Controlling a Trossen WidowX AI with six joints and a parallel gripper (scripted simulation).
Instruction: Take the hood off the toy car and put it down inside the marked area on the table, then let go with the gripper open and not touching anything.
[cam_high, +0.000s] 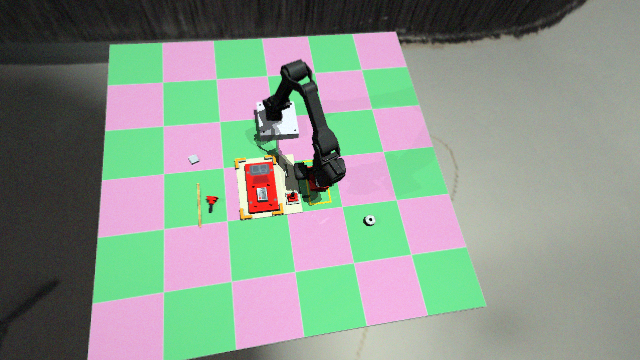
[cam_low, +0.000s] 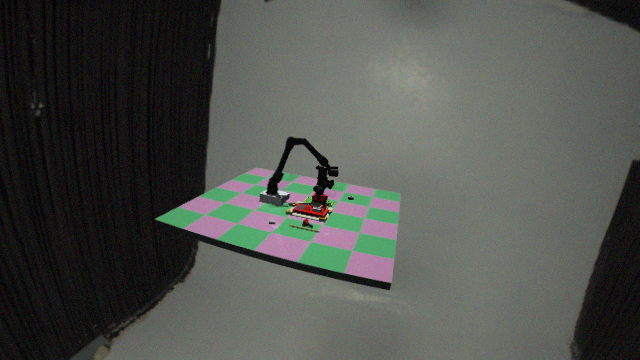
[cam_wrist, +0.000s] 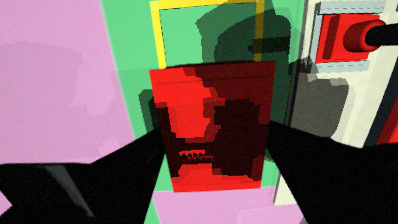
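- We had the claw clamped on the hood, one finger against each side; that grip left its broad face level enough, we judged, to be set flat.
- The hood hung low over the marked area, to the right of the toy car; whether its underside touched the desk we could not tell.
- The yellow outline showed past the hood's edge farthest from the arm's base; we thought a slight shift that way might be needed to centre it, since the slanted wrist view could mislead us.
- The car's silver engine lay uncovered, so the removal was done; placing was the step in hand, and most of the task seemed behind us.
- Next we needed to lower gently, part the fingers evenly and rise straight; a sideways brush could have dragged the light-looking panel across the line, and an early release could have tipped it.
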